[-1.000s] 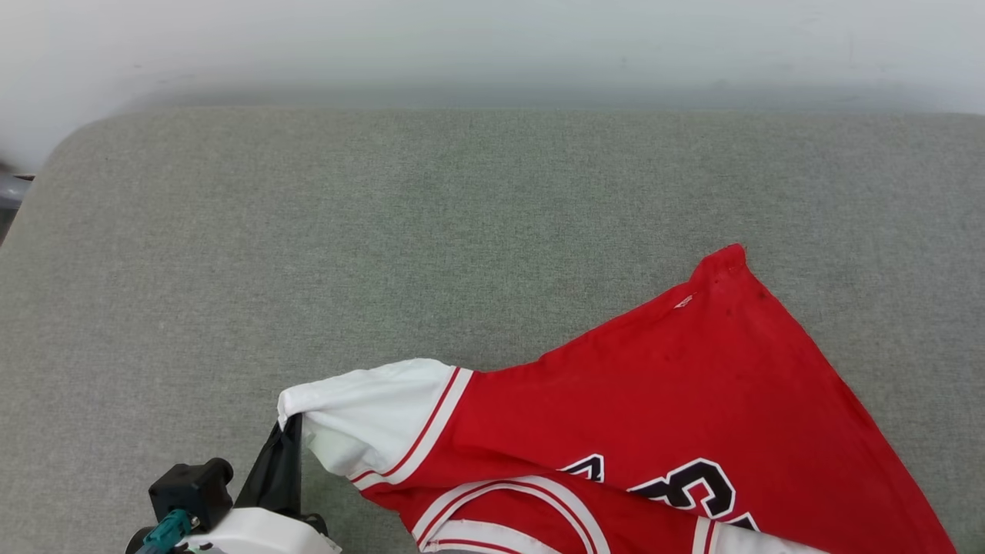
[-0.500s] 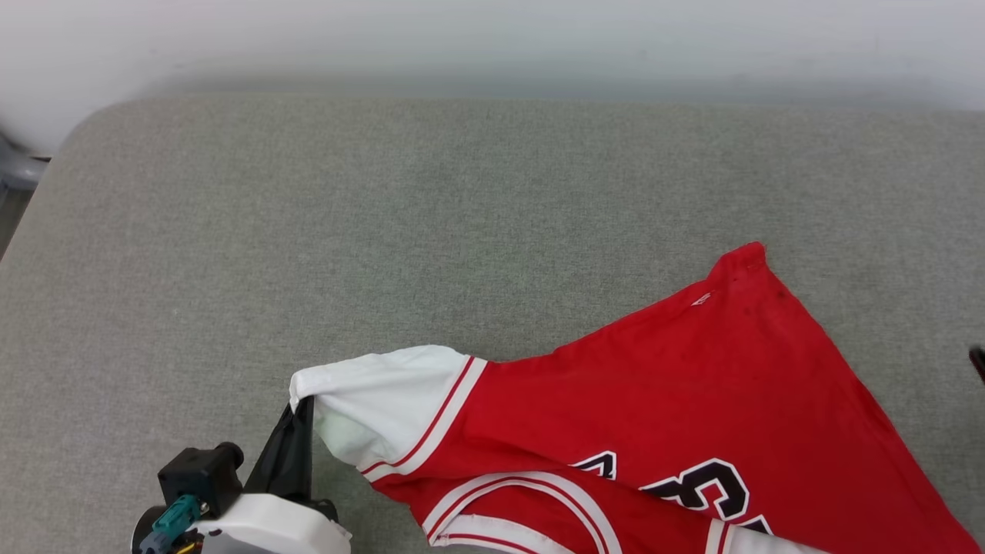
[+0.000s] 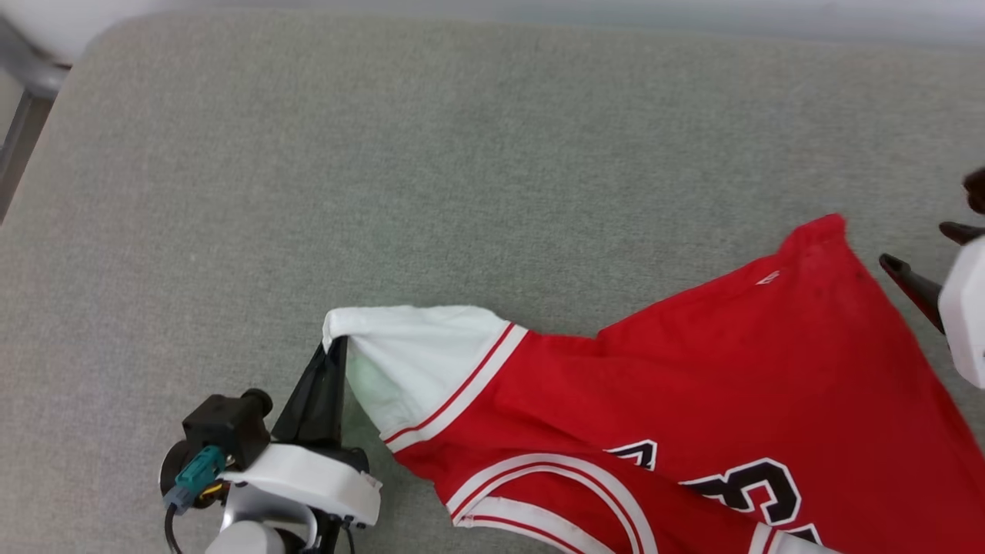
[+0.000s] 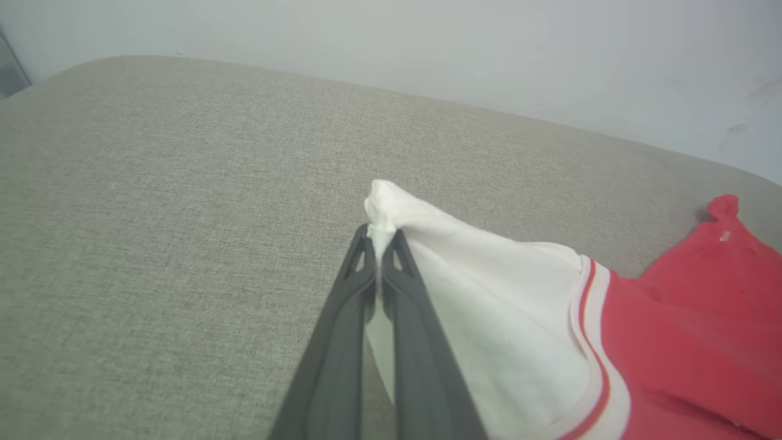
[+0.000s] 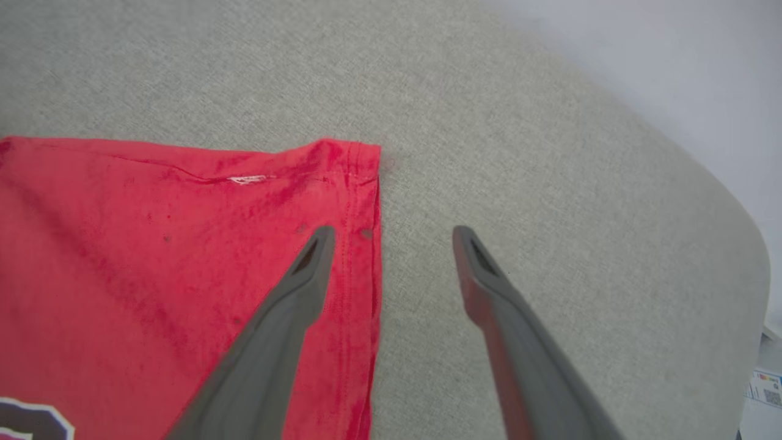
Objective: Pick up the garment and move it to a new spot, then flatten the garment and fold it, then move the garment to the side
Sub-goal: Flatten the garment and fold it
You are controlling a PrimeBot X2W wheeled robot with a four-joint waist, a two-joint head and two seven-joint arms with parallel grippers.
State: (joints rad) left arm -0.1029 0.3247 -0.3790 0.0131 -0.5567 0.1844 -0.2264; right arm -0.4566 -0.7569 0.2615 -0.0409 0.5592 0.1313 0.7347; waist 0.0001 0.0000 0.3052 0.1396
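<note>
Two grippers worked the garment (image 3: 692,385), which lay spread across the grey table (image 3: 385,154). My left gripper (image 4: 380,235) was pinched tight on the tip of its white sleeve (image 4: 489,318). My right gripper (image 5: 394,235) hung wide apart, to the right of the red hem corner (image 5: 360,165) and holding nothing.

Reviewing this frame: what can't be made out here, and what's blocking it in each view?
- Head view: the black-and-white print on the red jersey T-shirt with white sleeves is partly hidden by the shirt's fold, so it is unreadable.
- Head view: the right gripper is cut off by the right edge.
- Left wrist view: the left gripper, shut, hides how much sleeve it pinches.
- Right wrist view: it is unclear whether the open right gripper touches the red hem.
</note>
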